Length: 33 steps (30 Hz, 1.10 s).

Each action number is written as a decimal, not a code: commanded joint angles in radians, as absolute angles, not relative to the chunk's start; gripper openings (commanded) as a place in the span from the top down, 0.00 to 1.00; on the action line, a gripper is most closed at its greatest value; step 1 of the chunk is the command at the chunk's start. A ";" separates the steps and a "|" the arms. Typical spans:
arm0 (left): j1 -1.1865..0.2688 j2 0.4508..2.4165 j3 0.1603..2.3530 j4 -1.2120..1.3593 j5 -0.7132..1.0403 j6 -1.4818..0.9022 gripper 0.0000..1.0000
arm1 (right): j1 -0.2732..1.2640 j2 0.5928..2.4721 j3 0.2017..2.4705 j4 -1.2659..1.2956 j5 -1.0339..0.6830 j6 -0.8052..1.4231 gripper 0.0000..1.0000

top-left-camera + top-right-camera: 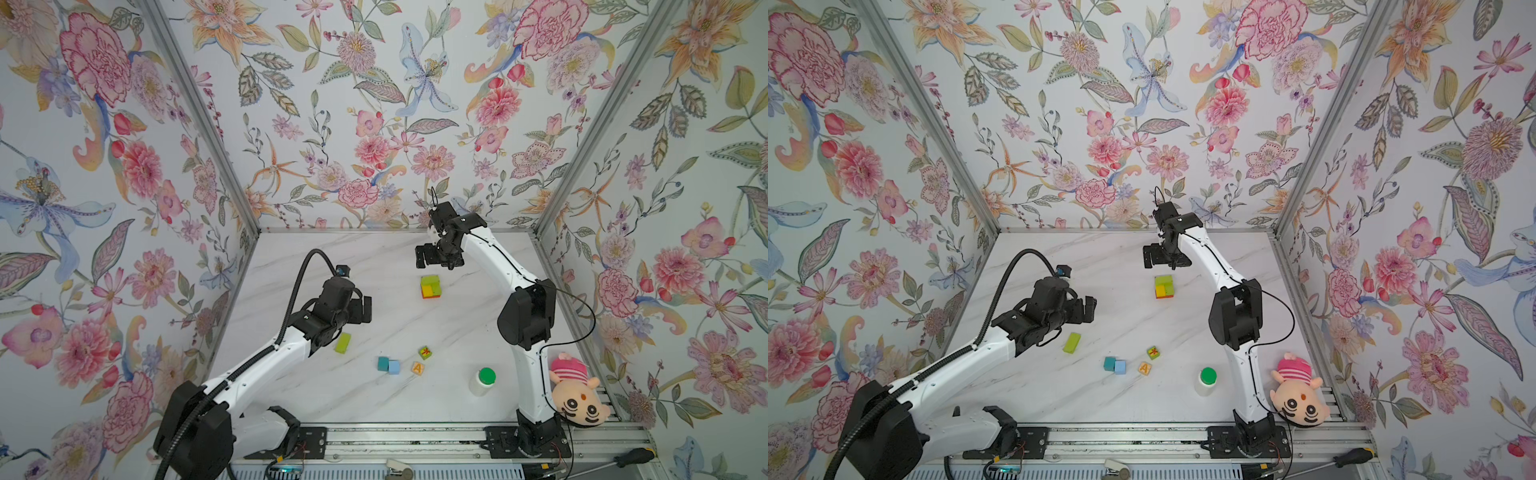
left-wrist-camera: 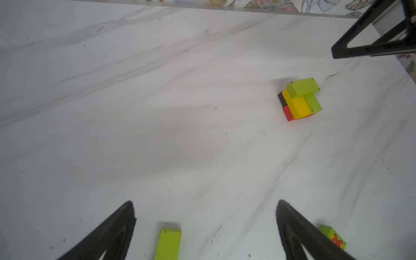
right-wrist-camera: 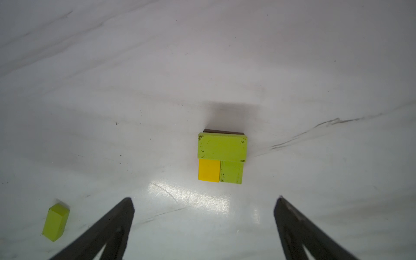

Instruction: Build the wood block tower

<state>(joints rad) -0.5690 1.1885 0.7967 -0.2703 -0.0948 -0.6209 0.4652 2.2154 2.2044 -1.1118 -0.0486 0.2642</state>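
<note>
Left wrist view chops off the loose lime block at the frame edge. It lies on the surface below the left pincer, seen between its wide-spread fingers, untouched. That arm reaches low and forward. Farther right stands the tower, its brown bottom block mostly hidden. Just beyond its far side hangs the right pincer, wide and empty, arm arched, pointing down.

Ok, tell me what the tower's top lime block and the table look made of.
Top lime block: probably painted wood, matte; paint chipped at corners. Table: marble-look sheet, maybe laminate, glossy; grey veins, bright glare patch.
</note>
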 commanded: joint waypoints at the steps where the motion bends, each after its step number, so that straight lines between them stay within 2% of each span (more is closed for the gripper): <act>1: -0.587 1.118 0.718 -0.352 -0.165 -0.808 0.06 | 0.508 2.184 2.176 -1.136 -0.070 0.243 0.01; 8: -0.703 1.084 0.636 -0.431 -0.235 -0.945 0.16 | 0.584 2.179 2.155 -1.137 -0.070 0.229 0.01; 17: -0.698 1.166 0.626 -0.425 -0.160 -0.895 0.31 | 0.577 2.210 2.260 -1.153 -0.158 0.289 0.01; 26: -0.689 1.241 0.599 -0.353 -0.138 -0.859 0.28 | 0.583 2.222 2.273 -1.153 -0.171 0.294 0.01; 33: -0.620 1.318 0.624 -0.347 -0.132 -0.801 0.26 | 0.578 2.211 2.240 -1.153 -0.163 0.292 0.01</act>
<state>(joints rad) -0.6437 1.2980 0.5968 -0.3500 -0.1349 -0.8433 0.5793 2.2150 2.2559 -1.1271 -0.1543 0.2840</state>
